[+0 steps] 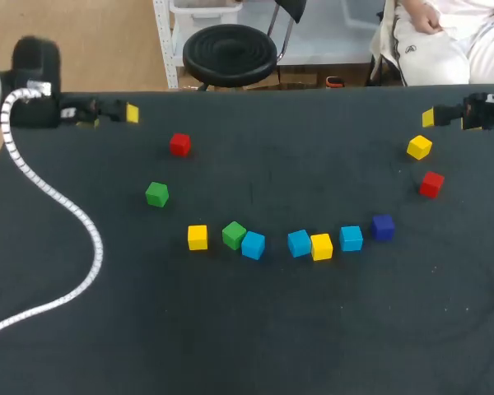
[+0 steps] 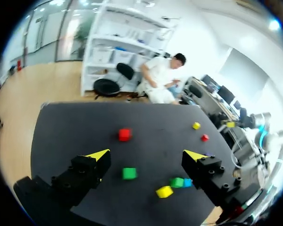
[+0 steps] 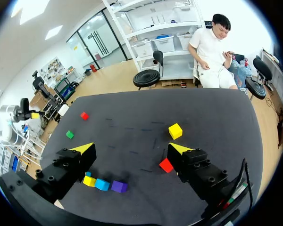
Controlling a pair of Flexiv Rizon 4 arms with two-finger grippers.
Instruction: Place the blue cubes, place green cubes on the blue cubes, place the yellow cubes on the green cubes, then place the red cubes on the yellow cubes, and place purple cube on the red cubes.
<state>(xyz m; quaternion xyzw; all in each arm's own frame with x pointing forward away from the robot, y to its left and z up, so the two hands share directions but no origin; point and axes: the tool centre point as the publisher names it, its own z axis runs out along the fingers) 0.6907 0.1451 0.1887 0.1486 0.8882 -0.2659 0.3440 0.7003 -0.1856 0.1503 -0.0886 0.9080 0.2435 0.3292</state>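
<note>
Spread empty at far corners, left pincer (image 2: 147,155) and right pincer (image 3: 132,148), cubes (image 1: 299,243) scattered between

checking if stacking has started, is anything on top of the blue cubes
Nothing. All three blue cubes show bare tops; a green cube and a yellow cube only sit beside them. Their undersides are hidden.

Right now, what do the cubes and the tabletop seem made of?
The left red cube, like the others: probably painted wood or hard plastic; flat solid colour, crisp edges. The tabletop: seemingly dark matte cloth or mat; no glare.
</note>
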